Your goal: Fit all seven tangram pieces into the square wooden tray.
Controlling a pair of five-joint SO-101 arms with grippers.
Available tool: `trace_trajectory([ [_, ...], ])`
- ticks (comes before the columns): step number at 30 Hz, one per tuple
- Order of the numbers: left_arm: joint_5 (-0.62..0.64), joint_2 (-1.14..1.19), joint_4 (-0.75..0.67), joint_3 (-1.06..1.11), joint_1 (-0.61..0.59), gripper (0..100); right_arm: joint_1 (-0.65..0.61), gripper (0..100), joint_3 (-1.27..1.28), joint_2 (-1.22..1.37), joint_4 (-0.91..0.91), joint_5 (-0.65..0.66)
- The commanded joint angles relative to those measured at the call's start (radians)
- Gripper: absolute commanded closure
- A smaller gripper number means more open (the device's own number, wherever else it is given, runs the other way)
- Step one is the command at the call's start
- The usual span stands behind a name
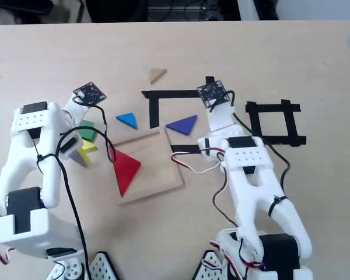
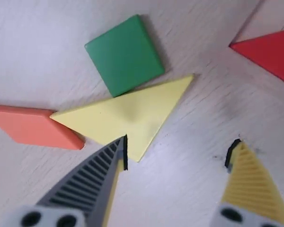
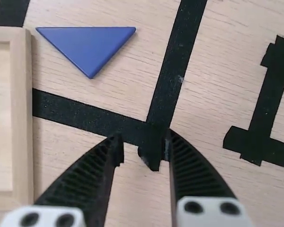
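— Tray [image 1: 157, 163] from above: where does it lie?
— On the table [image 1: 280, 52], between the two arms; a red triangle [image 1: 126, 169] lies inside it; a light blue triangle [image 1: 127, 120], a dark blue triangle [image 1: 182, 124] and a tan triangle [image 1: 158, 74] lie outside, beyond its far edge; a green square [image 1: 87, 129] and a yellow triangle [image 1: 88, 146] sit off its left side.
— And the left wrist camera?
— The left gripper [image 2: 180, 144] is spread wide and holds nothing; its dark finger [image 2: 97, 177] overlaps the yellow triangle's edge; the green square and an orange piece [image 2: 35, 126] lie close against that triangle.
— The right wrist camera?
— The right gripper [image 3: 143, 139] is parted narrowly, holding nothing, above a crossing of black tape [image 3: 173, 71]; the dark blue triangle lies near, just beside the tray's rim.
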Motion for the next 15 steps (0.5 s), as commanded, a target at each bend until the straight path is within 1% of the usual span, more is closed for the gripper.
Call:
trace_trajectory([
  [1,-0.029,-0.008,0.006,-0.056,0.005,66,-0.011,85.1,-0.028,-0.001,-0.015,0.011],
  [5,-0.068,-0.008,0.008,-0.056,0.005,66,-0.008,85.1,-0.022,-0.001,-0.017,0.011],
  [15,-0.064,-0.006,0.011,-0.05,0.004,66,-0.009,85.1,-0.019,-0.001,-0.018,0.011],
])
